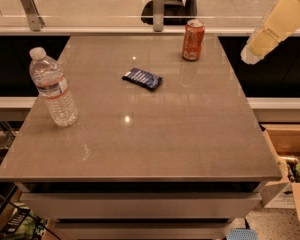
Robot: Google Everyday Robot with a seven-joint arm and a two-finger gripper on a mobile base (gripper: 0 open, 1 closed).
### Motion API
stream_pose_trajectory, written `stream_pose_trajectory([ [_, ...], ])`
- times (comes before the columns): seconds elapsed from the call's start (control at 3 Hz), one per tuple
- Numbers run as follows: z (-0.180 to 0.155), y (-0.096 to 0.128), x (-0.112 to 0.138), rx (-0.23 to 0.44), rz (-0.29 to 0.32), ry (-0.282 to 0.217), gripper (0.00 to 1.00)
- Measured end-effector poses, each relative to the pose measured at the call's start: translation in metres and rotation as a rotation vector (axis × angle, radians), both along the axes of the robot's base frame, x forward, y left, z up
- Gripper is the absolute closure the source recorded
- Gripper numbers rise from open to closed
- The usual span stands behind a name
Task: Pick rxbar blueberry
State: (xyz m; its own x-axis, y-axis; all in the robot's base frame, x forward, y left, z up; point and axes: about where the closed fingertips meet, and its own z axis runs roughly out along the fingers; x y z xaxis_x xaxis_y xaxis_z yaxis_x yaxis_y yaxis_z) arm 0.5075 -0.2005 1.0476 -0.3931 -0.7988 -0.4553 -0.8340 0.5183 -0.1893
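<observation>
The rxbar blueberry (142, 78), a small flat bar in a dark navy wrapper with white lettering, lies flat on the grey table (190, 134), a little behind its middle. My gripper (252, 49), on a cream-coloured arm, hangs in the air at the upper right. It is beyond the table's right edge, well to the right of the bar and apart from it. It touches nothing on the table.
An orange soda can (193, 39) stands upright at the back of the table, right of the bar. A clear water bottle (53, 88) stands near the left edge. A glass railing (90, 9) runs behind. An open cardboard box (290, 159) sits on the floor at the right.
</observation>
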Motion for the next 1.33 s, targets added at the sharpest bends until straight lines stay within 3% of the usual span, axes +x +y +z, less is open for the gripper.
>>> stream_pose_trajectory([
  [0.67,0.012,0.016,0.014,0.000,-0.024,-0.040,0.00],
  [1.33,0.019,0.048,0.048,0.029,-0.136,-0.020,0.00],
])
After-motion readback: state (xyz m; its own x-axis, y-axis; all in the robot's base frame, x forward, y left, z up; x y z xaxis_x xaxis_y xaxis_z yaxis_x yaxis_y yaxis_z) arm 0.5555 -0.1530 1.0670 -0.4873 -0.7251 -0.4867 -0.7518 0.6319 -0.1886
